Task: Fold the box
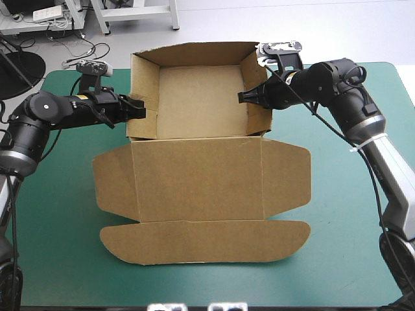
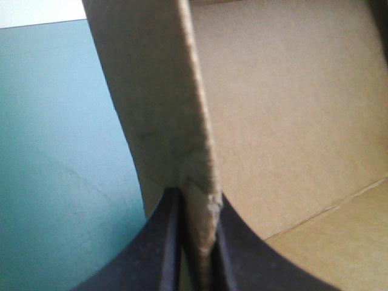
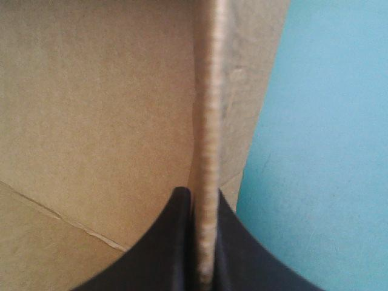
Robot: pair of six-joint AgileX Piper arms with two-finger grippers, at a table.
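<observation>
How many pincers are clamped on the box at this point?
2. The left pincer is shut on the left side wall of the box. The right pincer is shut on the right side wall. The lid lies flat toward the near edge.

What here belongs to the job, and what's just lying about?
In the job:
- brown cardboard box, open tray, lid flat
- left gripper, shut on its left wall
- right gripper, shut on its right wall

Lying about:
- nothing seen, just the teal-green table cover
</observation>
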